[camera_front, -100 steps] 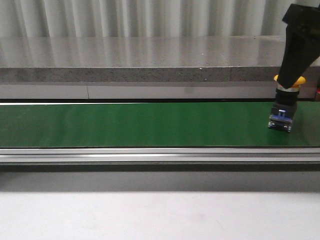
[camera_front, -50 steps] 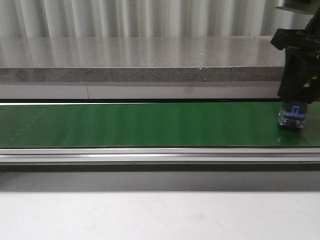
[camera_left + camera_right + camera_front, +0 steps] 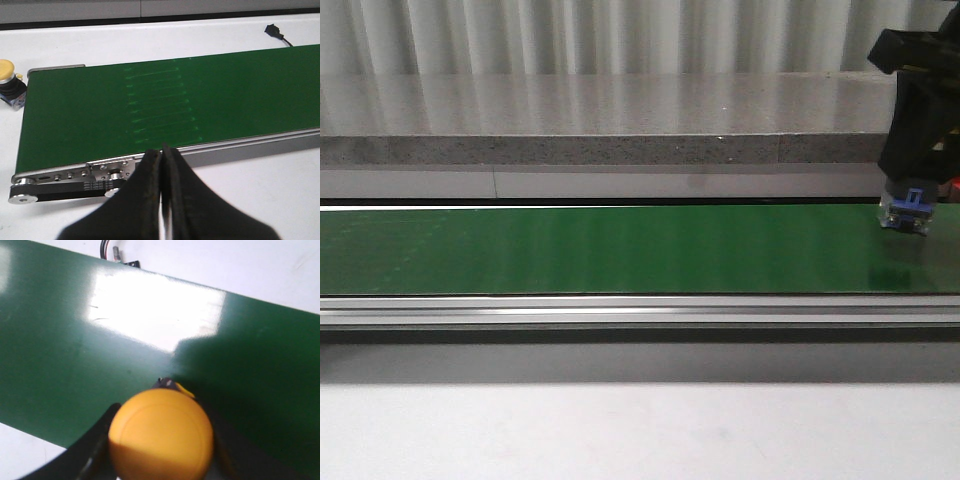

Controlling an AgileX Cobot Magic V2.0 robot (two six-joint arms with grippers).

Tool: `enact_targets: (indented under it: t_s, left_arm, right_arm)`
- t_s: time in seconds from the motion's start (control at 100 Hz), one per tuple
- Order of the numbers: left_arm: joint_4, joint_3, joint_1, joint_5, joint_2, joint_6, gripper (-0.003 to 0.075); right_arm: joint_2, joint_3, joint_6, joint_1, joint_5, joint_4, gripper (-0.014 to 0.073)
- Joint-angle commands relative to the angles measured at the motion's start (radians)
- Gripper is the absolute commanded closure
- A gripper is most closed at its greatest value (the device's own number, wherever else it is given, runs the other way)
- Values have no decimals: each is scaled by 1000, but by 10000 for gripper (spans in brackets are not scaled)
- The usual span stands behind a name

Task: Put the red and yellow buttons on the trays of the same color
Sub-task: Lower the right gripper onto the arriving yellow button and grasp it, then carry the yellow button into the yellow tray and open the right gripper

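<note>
One yellow button [image 3: 161,435] sits clamped in right end effector [image 3: 162,450]

My right claw [image 3: 908,205] sits at the far right of the frame, above the conveyor belt [image 3: 620,250] crossing the middle. A button [image 3: 161,435] is between its fingers. A ledge [image 3: 600,125] runs behind the belt.

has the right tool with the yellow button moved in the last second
Yes. The right tool carried the yellow button up and rightward, toward the green belt's far edge.
</note>
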State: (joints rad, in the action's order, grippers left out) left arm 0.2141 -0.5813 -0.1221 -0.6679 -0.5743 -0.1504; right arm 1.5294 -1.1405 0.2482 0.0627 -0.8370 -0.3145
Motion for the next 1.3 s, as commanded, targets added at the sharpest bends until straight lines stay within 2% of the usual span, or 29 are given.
enact_targets:
  t_s: [0.0, 0.26, 0.69, 1.08, 1.29]
  left_arm:
    - [19, -30, -8, 58, -1, 0, 740]
    - [19, -30, -8, 58, -1, 0, 740]
    - [19, -30, -8, 58, -1, 0, 740]
    - [19, -30, -8, 54, -1, 0, 740]
    - [19, -30, -8, 54, -1, 0, 740]
  right_arm:
    - [-66, -24, -7, -10, 33, -19, 390]
    - [-149, -22, -47, -111, 20, -16, 390]
    - [-289, 146, -129, -400, 57, -14, 390]
    - [-305, 237, -174, -675, 70, 34, 390]
    - [-302, 287, -189, -774, 134, 35, 390]
